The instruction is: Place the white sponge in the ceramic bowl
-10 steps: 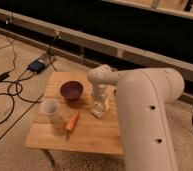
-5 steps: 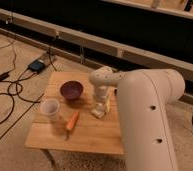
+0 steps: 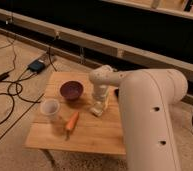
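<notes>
My gripper (image 3: 98,103) is down over the desk (image 3: 90,136), a little to the right of its middle and about midway between the far and near edges. It points straight down from my wrist. The white sponge (image 3: 96,111) lies right under its tip, on the wood or barely off it; I cannot tell which. Gripper and sponge are both pale and run together, so I also cannot tell whether I am wide, narrow or already clamped on the block.

The ceramic bowl (image 3: 71,90) stands in the far-left part of the desk, dark and glossy, with nothing in it that I can see. It is near the sponge but clearly apart from it, with bare wood between them.

So I judge the task to be at its first stage. I have reached the sponge, but the placing is not done, since the sponge is outside the bowl and a short way to the right of it. What is left is to make sure of the grasp, lift, carry the sponge left and slightly toward the far edge, then let it go over the bowl.

A translucent white cup (image 3: 50,107) stands by the left edge, just nearer than the bowl. A carrot (image 3: 71,121) lies near the middle, toward the near edge. Neither is on the straight line from sponge to bowl.
</notes>
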`<action>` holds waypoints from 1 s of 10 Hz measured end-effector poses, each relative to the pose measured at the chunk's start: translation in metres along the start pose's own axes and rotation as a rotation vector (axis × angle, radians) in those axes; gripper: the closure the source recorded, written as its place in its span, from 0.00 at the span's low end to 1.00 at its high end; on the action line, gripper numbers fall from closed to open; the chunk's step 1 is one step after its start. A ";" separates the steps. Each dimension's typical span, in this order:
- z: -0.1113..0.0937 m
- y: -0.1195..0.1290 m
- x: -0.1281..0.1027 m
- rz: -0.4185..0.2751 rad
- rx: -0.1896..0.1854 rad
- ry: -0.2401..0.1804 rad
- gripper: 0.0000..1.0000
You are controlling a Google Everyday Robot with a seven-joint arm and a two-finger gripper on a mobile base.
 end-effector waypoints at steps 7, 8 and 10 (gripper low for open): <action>-0.070 0.086 -0.007 -0.238 -0.084 -0.189 1.00; -0.070 0.102 -0.004 -0.281 -0.088 -0.199 1.00; -0.069 0.141 -0.002 -0.373 -0.108 -0.214 1.00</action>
